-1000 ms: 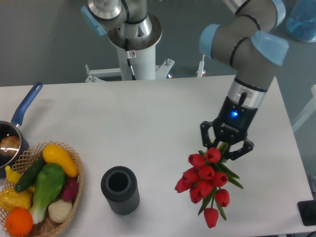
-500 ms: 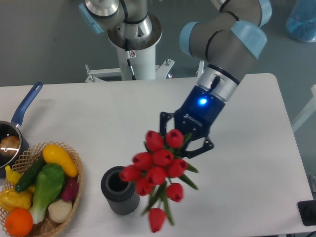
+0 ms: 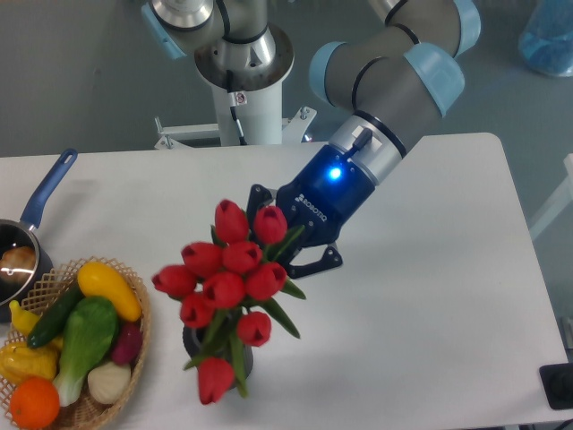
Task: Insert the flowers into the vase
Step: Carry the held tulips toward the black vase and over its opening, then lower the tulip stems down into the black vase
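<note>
One fixed camera looks steeply down from the front of the white surface [image 3: 430, 340], fairly close, facing the arm's base [image 3: 242, 67] at the far edge.

White table [image 3: 430, 296]: vase [image 3: 192, 342], veg basket [image 3: 134, 358], pot [image 3: 27, 242].

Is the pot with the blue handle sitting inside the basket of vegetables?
No. The pot stands on the table just behind the basket, at the left edge, with its handle pointing away from it.

Pincer [image 3: 288, 244] body — white lettering, "ROBOTIQ".
</note>
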Controlling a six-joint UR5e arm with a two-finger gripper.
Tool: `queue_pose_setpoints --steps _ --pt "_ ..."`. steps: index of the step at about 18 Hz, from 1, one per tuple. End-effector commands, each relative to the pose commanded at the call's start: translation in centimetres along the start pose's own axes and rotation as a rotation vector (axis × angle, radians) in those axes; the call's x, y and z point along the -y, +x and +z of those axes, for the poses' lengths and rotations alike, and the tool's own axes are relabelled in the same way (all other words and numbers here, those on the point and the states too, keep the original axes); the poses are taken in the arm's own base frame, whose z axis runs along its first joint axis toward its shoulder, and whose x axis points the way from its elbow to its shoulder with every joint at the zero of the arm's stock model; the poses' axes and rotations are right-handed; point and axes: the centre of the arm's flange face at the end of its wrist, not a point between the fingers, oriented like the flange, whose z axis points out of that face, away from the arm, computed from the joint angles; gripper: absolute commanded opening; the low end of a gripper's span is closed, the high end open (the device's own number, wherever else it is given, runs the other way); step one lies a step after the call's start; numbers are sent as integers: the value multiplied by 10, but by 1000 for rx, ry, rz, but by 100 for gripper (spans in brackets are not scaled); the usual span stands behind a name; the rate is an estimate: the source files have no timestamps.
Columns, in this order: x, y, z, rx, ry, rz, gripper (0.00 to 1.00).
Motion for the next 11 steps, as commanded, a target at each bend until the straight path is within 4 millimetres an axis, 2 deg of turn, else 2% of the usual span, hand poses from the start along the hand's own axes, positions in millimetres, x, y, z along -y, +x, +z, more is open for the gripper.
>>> queue_pose_setpoints --steps 2,4,7,11 --pt "3 1 1 -41 60 29 3" --pt "-2 -9 9 -74 96 51 3" --pt "-29 -28 41 -129 118 69 3" --pt "-37 -30 51 -186 195 58 2"
